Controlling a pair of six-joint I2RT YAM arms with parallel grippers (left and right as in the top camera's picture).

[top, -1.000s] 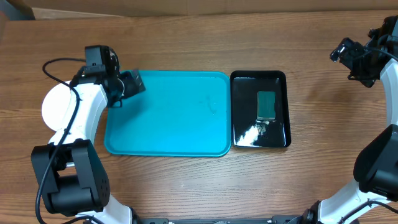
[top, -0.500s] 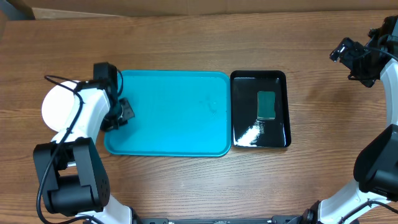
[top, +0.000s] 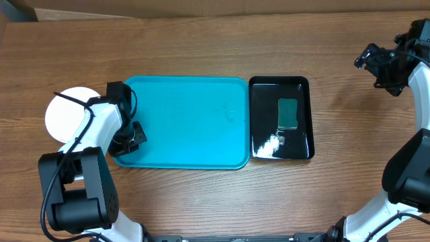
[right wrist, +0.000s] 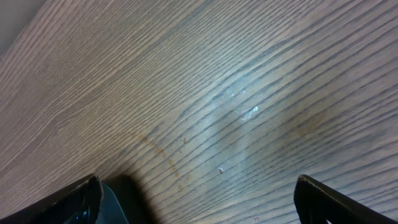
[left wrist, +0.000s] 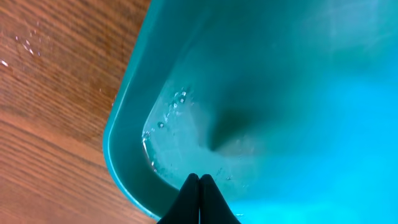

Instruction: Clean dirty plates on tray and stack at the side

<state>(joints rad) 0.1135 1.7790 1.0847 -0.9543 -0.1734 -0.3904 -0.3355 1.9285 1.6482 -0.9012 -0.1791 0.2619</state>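
Overhead, my left gripper [top: 134, 136] hung clenched over the lower-left corner of the teal tray [top: 188, 121], its two fingers pressed tip to tip with nothing between them. Seen from the left wrist, the black fingertips [left wrist: 194, 198] met just above the tray's rounded corner, where water drops [left wrist: 168, 121] and a wet film clung to the plastic. A white plate [top: 64, 114] lay on the wooden table [top: 201, 47] just left of the tray, partly covered by my left arm; whether other plates sat beneath it I could not tell. My right gripper [top: 376, 64] hovered at the far right, well apart from the trays, jaws spread wide and empty over damp wood. Beside the teal tray, a glossy black tray [top: 262, 94] held a green sponge [top: 288, 113].
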